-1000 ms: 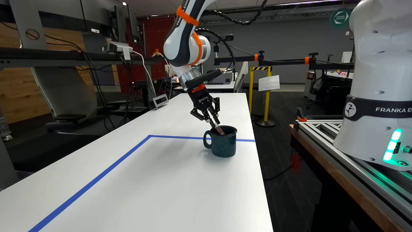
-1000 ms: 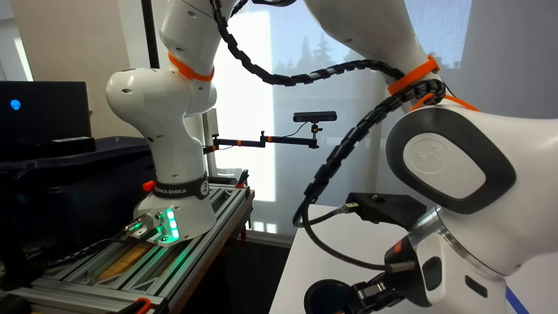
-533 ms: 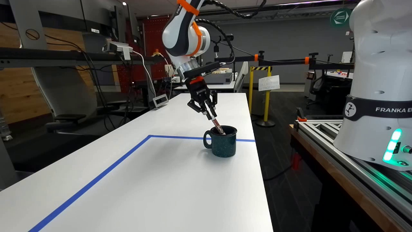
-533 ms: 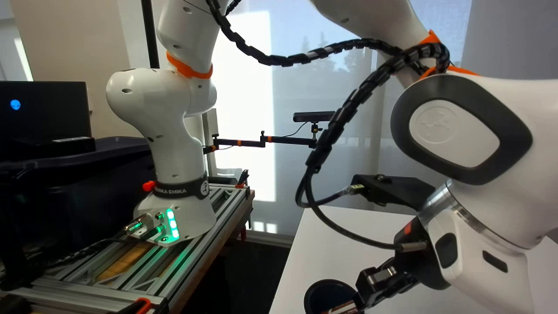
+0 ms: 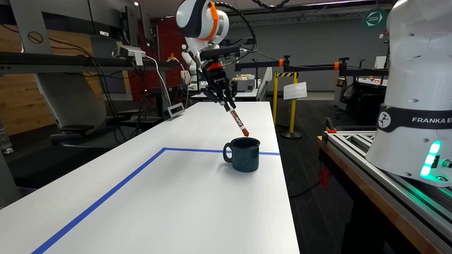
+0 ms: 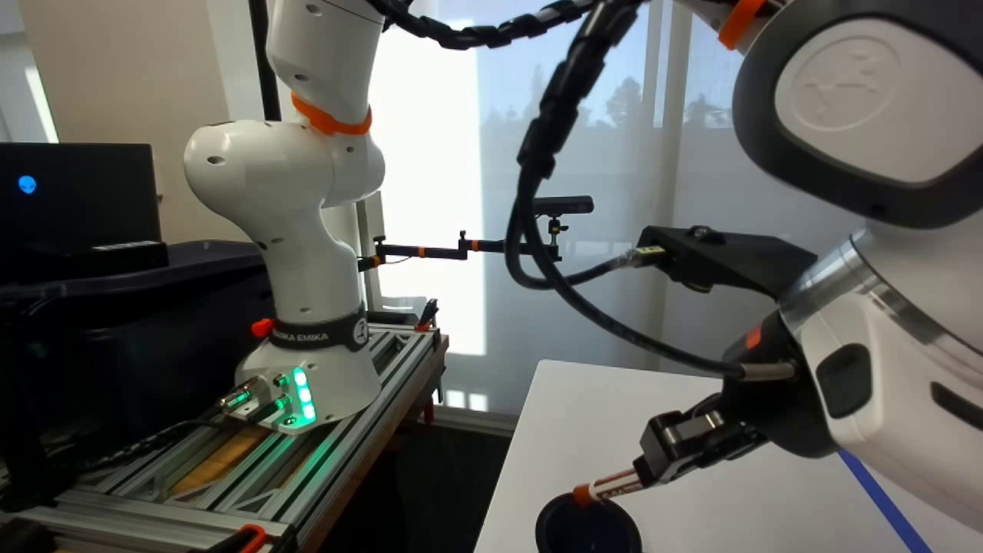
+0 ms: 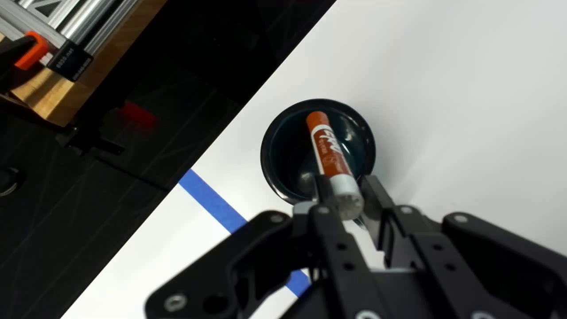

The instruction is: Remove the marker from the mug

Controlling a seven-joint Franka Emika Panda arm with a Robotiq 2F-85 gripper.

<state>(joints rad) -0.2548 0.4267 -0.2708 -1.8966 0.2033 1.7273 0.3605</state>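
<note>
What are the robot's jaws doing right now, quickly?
Jaws: closed, holding the marker by one end, tilted.

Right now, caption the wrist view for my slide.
Wrist view: hand gripping the marker by its grey end, orange end seen against the mug.

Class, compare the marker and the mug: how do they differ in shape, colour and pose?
Shape: the marker is a slim stick; the mug is squat and wide, with a loop handle.
Colour: the marker is reddish-orange and white; the mug is dark teal.
Pose: the marker is held tilted in the gripper; the mug stands upright on the table.
Shared: both have a roughly cylindrical body.
</note>
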